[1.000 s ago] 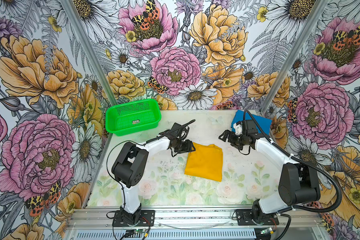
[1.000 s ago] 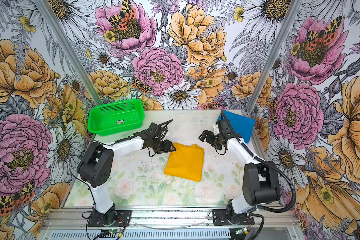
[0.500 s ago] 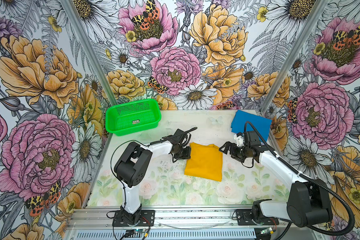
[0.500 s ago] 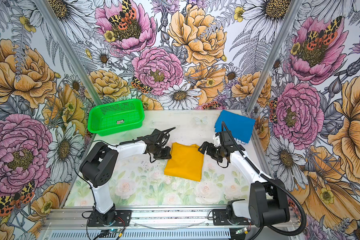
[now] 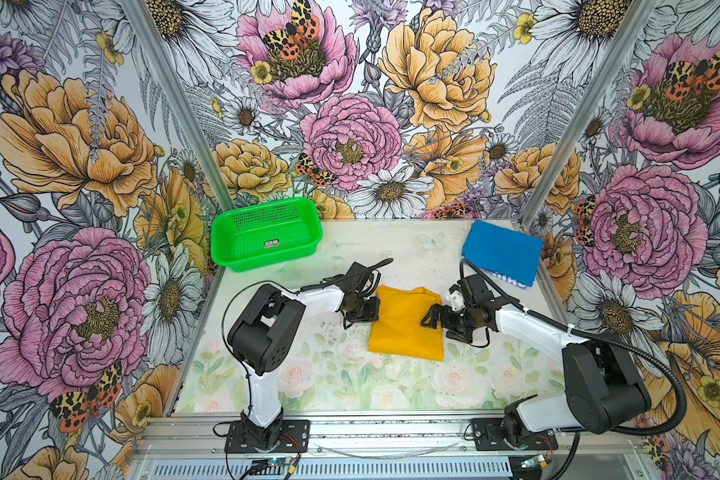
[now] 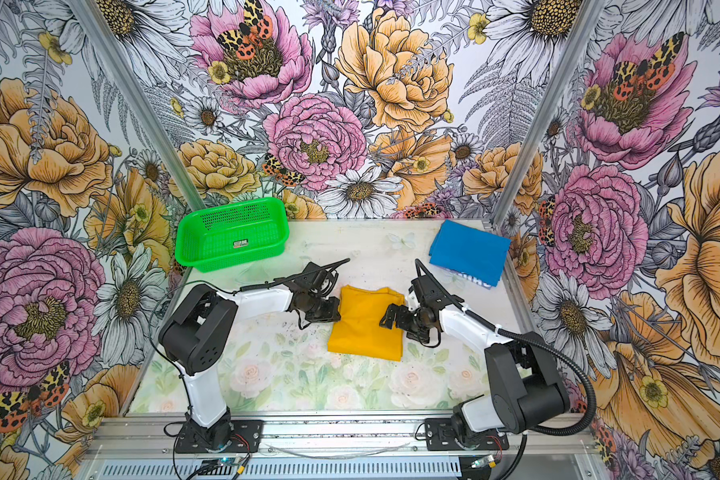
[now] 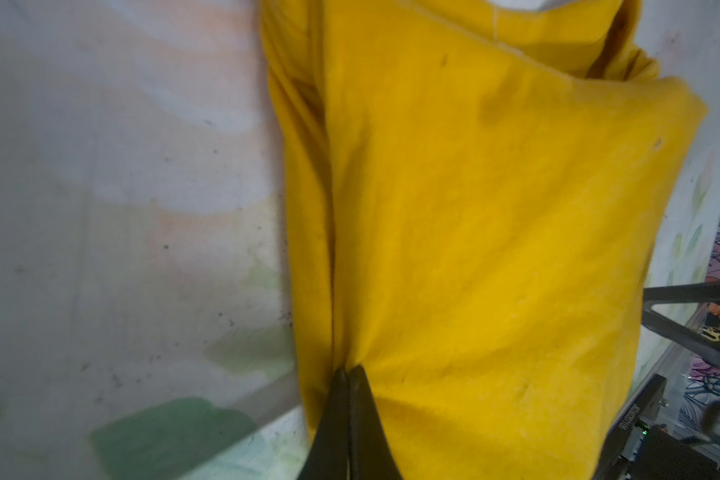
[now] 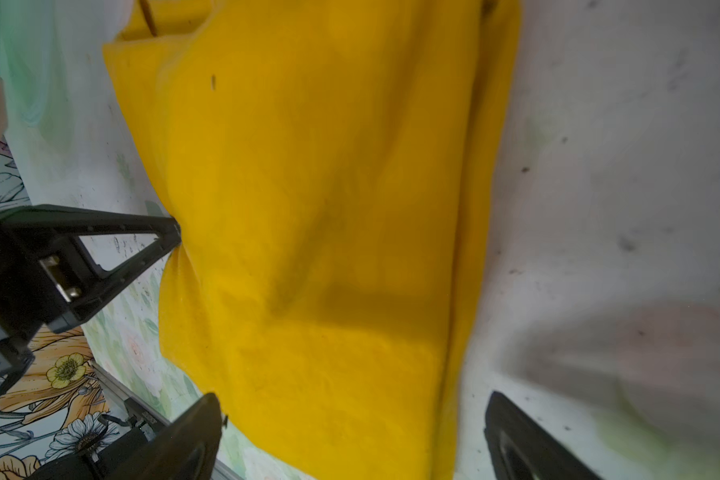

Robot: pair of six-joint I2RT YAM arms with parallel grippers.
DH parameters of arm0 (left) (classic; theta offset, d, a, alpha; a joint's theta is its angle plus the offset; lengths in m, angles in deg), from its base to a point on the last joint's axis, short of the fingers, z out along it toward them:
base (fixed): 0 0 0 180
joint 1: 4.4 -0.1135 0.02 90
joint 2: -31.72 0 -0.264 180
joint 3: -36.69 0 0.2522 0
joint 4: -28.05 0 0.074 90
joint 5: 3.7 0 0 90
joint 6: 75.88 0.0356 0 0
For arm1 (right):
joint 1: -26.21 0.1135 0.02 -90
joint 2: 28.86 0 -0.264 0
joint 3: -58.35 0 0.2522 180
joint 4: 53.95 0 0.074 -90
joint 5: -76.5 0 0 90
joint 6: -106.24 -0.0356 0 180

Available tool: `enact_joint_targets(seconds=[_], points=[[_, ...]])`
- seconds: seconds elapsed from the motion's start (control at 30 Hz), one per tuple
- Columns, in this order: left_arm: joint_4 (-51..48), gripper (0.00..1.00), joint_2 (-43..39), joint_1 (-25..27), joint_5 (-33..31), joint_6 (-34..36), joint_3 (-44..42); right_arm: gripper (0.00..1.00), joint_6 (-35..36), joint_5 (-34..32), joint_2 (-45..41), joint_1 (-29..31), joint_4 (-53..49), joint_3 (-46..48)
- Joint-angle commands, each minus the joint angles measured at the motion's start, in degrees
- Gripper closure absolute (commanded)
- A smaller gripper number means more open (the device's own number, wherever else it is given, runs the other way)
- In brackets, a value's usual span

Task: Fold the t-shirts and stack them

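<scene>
A folded mustard-yellow t-shirt (image 5: pixel 404 328) (image 6: pixel 364 328) lies mid-table. My left gripper (image 5: pixel 376 311) (image 6: pixel 338 311) is shut on its left edge, and in the left wrist view the tips (image 7: pixel 348 370) pinch the yellow cloth (image 7: pixel 495 249) into a pucker. My right gripper (image 5: pixel 431 318) (image 6: pixel 389 318) stands open at the shirt's right edge. In the right wrist view its gripper (image 8: pixel 352 397) straddles that edge of the yellow shirt (image 8: pixel 308 208), one finger over cloth and one over bare table. A folded blue t-shirt (image 5: pixel 501 251) (image 6: pixel 468 249) with white lettering lies at the back right corner.
A green perforated basket (image 5: pixel 267 261) (image 6: pixel 233 259) sits at the back left corner. Floral walls with metal posts close in the table on three sides. A metal rail with both arm bases runs along the front edge.
My left gripper has shut on the yellow shirt's left edge. The right arm has come forward from beside the blue shirt to the yellow shirt's right edge, still open.
</scene>
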Motion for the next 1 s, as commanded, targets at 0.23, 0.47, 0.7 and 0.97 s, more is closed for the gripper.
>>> enact_joint_targets(seconds=[0.23,0.47,0.7,0.97], points=[[3.3,1.0,0.4,0.0,-1.8,-0.2,-8.2,0.01,-8.1,-4.7,12.6,10.5,8.3,-7.5],[7.3,1.0,0.2,-0.7,0.3,-1.2,-11.6,0.01,-13.5,-13.2,19.4,16.8,7.8,-12.6],[10.3,1.0,-0.3,-0.6,2.9,-2.3,-12.9,0.09,-14.7,-28.5,28.1,24.4,-5.7,-21.6],[11.5,1.0,-1.3,-1.0,3.7,-2.9,-14.7,0.37,-13.8,-32.8,36.9,28.7,-12.9,-28.3]])
